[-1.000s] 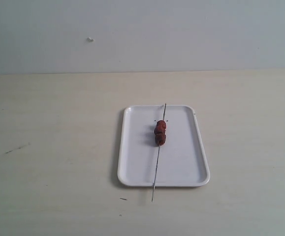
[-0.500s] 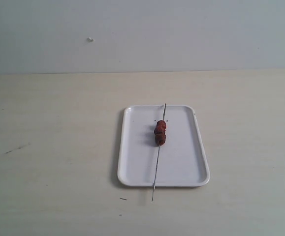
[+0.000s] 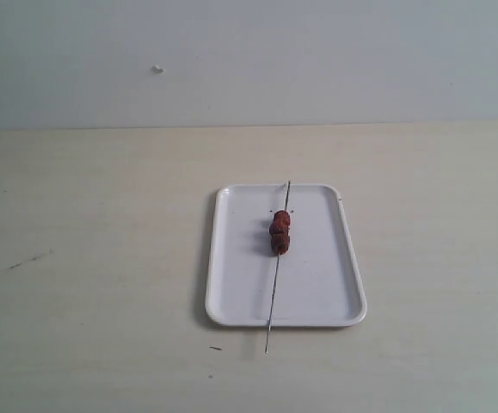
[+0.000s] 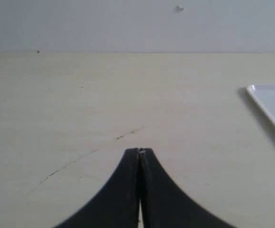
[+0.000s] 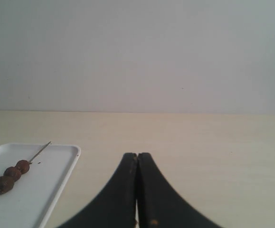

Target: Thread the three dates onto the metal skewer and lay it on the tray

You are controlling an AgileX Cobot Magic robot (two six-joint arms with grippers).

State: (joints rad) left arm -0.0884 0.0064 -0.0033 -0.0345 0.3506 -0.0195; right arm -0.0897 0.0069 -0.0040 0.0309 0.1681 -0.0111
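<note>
The white tray point(image 3: 317, 292) lies on the table right of centre. The metal skewer point(image 3: 274, 292) lies lengthwise across it, its near tip sticking out past the tray's front rim. The three dates point(image 3: 279, 233) sit threaded on it in a tight row over the tray's far half. In the right wrist view the dates point(image 5: 12, 174), skewer point(image 5: 41, 148) and tray point(image 5: 61, 178) show off to one side. My left gripper point(image 4: 139, 151) is shut and empty over bare table, with a tray point(image 4: 270, 102) corner at the edge. My right gripper point(image 5: 137, 155) is shut and empty too. Neither arm shows in the exterior view.
The pale table point(image 3: 102, 258) carries a few dark scuff marks point(image 3: 29, 258) on its left part. A plain light wall point(image 3: 249, 60) stands behind the table's far edge.
</note>
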